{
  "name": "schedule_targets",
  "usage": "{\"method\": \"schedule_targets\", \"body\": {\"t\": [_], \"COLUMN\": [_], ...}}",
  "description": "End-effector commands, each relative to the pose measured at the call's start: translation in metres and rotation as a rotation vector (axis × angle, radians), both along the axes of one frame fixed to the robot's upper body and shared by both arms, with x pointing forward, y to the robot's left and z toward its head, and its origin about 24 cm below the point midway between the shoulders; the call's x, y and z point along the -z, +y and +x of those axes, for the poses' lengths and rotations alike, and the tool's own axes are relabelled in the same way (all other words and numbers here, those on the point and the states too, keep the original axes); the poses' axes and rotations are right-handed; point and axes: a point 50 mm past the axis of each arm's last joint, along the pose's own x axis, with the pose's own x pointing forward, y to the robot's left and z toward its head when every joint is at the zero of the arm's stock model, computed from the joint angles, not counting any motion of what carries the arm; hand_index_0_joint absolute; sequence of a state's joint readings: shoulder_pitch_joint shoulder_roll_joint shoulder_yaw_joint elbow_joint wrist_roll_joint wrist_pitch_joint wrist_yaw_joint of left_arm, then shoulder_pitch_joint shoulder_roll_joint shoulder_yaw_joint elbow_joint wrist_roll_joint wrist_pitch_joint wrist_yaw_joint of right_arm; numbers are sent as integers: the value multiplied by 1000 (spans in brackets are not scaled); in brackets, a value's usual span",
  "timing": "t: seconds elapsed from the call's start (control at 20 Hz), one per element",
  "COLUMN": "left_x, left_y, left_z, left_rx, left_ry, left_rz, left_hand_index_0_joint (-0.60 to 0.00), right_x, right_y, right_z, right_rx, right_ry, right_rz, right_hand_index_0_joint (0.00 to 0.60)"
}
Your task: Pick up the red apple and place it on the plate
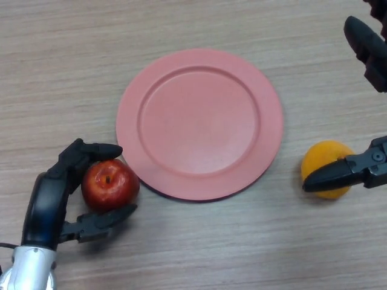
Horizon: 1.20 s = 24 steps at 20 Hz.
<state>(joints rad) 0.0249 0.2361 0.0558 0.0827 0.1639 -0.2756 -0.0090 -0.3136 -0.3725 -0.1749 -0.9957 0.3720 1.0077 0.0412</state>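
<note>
The flat table top with pale brown wood-grain pattern (pixel 199 254) was seen to be matt and finely streaked. The round pink plate (pixel 130 115), seemingly plastic, was finished smooth with a soft sheen. The round red apple (pixel 109 184) was marked by glossy, waxy skin. The round orange fruit (pixel 323 158) appeared matt. The black left hand (pixel 51 199) was formed of smooth, slightly shiny plastic.

An orange fruit (pixel 325 167) lies on the wooden table (pixel 193 24), at its right side.
</note>
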Motion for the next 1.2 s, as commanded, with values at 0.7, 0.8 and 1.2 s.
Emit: {"method": "schedule_targets", "body": {"t": [0.7,0.8,1.2], "left_x": [-108,-102,-101], "left_y": [-17,-40,-55], "left_z": [33,39,60], "left_rx": [62,178,273], "left_ry": [-241,-118,-147], "left_rz": [-27,-5,112], "left_hand_index_0_joint": [-600,-600,-150], "right_x": [-30,-30,-26], "right_y": [11,12,5], "right_z": [-3,-1,10], "right_rx": [-6,-8,17], "right_ry": [-190,-183,-181], "right_rz": [51,55,33], "right_hand_index_0_joint": [0,0,0]}}
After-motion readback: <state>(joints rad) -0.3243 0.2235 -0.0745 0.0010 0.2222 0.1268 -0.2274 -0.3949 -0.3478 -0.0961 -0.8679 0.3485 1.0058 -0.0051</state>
